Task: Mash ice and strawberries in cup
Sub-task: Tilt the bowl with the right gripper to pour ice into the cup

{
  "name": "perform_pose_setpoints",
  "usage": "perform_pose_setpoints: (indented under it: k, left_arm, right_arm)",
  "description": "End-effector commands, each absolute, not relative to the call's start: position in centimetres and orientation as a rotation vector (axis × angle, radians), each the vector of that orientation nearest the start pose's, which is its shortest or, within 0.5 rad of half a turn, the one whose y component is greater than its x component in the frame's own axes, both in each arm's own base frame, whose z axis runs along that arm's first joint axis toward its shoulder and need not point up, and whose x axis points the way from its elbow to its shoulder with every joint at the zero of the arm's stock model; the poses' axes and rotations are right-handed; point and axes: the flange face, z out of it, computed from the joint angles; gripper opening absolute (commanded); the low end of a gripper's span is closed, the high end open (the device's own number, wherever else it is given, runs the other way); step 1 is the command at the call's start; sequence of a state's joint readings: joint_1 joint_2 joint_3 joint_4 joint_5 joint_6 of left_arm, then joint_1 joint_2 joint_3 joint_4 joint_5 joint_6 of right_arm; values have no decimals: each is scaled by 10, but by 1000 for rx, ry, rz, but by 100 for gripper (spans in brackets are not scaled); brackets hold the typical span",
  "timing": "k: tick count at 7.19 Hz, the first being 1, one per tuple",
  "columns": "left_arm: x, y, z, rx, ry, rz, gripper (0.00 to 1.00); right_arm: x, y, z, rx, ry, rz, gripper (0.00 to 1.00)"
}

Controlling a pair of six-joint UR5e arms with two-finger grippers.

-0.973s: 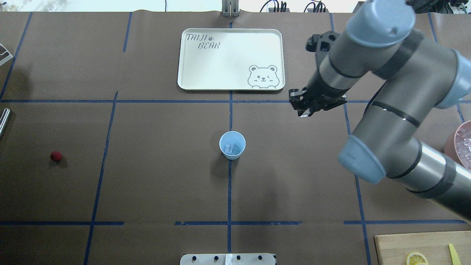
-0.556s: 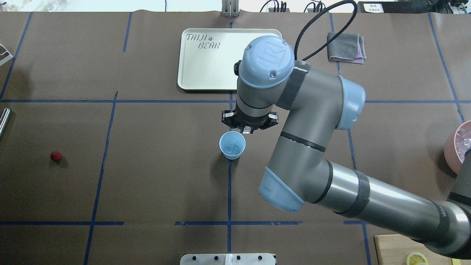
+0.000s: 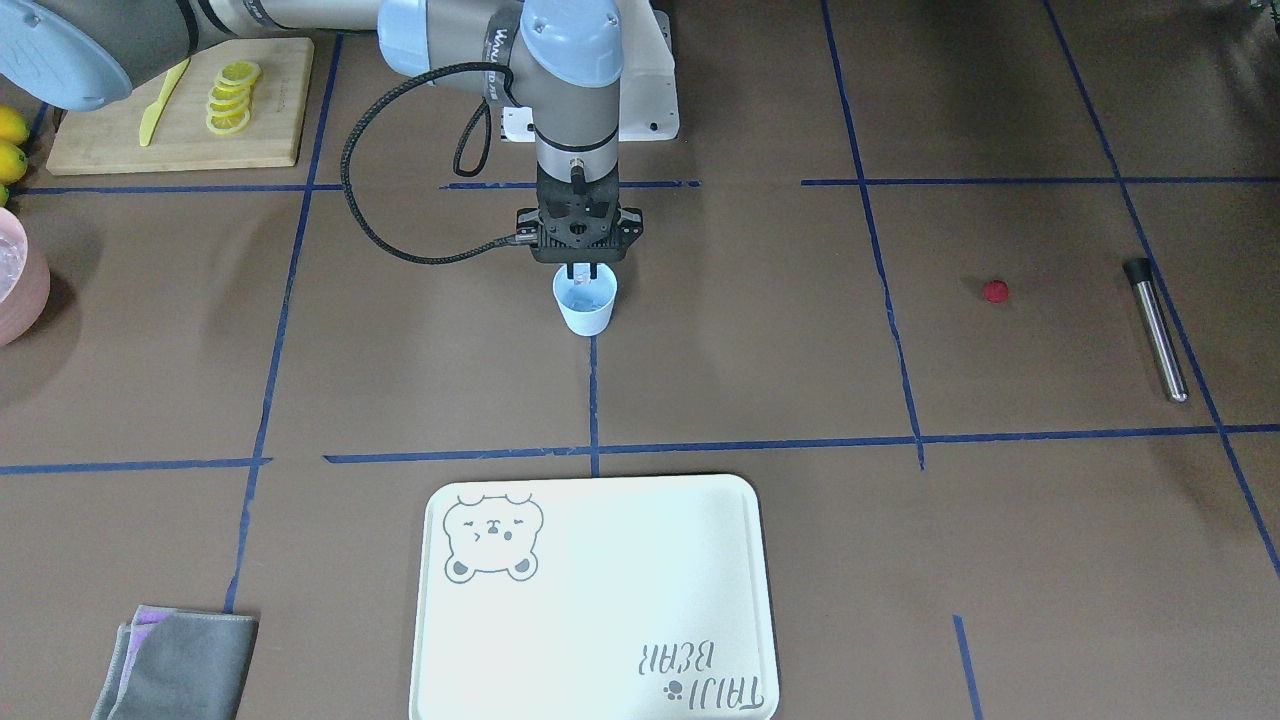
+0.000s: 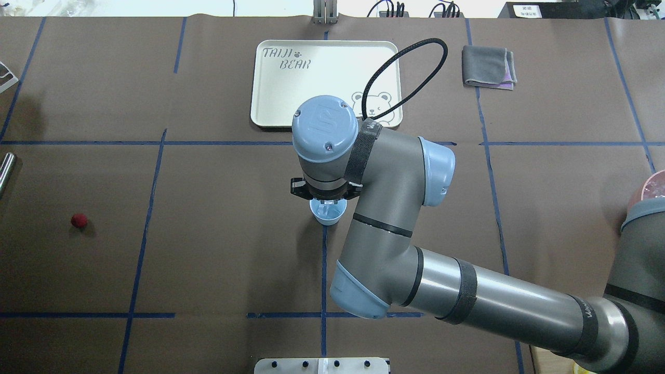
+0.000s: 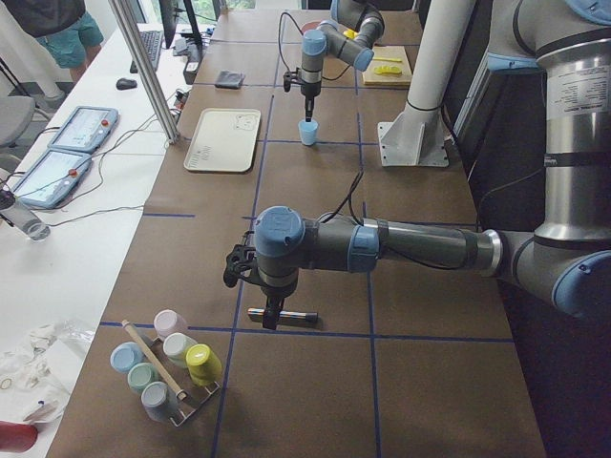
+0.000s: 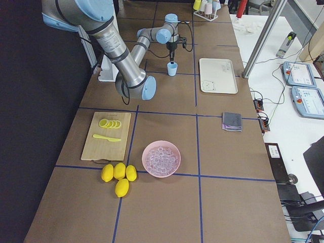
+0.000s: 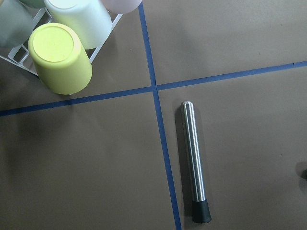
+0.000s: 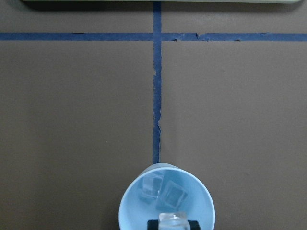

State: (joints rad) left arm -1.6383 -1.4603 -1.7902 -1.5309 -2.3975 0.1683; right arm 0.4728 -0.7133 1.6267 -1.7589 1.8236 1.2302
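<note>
1. Release is the step in hand: the right gripper [image 3: 585, 272] hangs straight over the cup [image 3: 585, 305] near the middle of the tabletop, jaws closed on an ice cube [image 8: 173, 221]. I judge it wants a low, centred let-go, so the cube clears the rim and the light cup does not tip
2. Left gripper [image 5: 271, 309] hovers near the tabletop's left end above a steel muddler [image 7: 194, 163]; I cannot tell whether its jaws are open
3. Tray [image 4: 291, 88] lies beyond the cup toward the far edge, well apart, no hindrance
4. Strawberry [image 4: 79, 220] sits toward the left end, well apart from the cup, not yet in it
5. Two ice cubes [image 8: 172, 194] lie in the cup's bottom, leaving room for a third
</note>
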Motion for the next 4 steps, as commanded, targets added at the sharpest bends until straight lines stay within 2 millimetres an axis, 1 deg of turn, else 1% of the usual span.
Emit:
perform_pose_setpoints:
  k: [1,2,4]
  left_arm:
    - [-90,-442,603,162,812,124,100]
    - [-90,-443,602,164,812,126,100]
    - [-90,-443,602,163,812,125,100]
  right_arm:
    - [-576,-415,136,66,-763,33,50]
    - [-576,-415,136,68,-764,32,99]
    - [-571,-416,128,96,-789,36,100]
